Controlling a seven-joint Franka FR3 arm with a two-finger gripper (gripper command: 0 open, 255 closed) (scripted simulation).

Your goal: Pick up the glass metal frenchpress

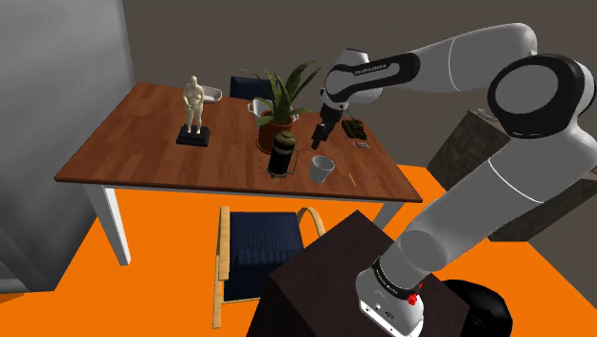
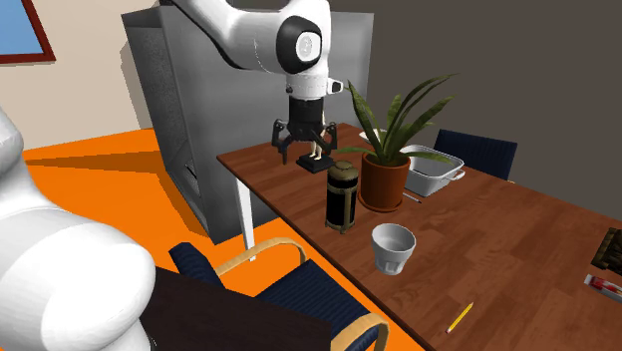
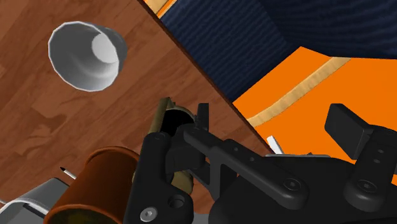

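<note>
The french press, a dark cylinder with a brassy metal frame and lid, stands upright near the table's front edge, between the potted plant and a white cup. In the second exterior view the press stands right of and below my gripper, which hangs open in the air, touching nothing. In the shoulder view the gripper hovers above the cup, right of the press. In the wrist view the press is partly hidden behind one finger; my gripper holds nothing.
On the wooden table there are also a pale statue on a black base, a white tray, a pencil and a dark toy tank. A wood-armed blue chair is at the front edge. A grey cabinet is behind.
</note>
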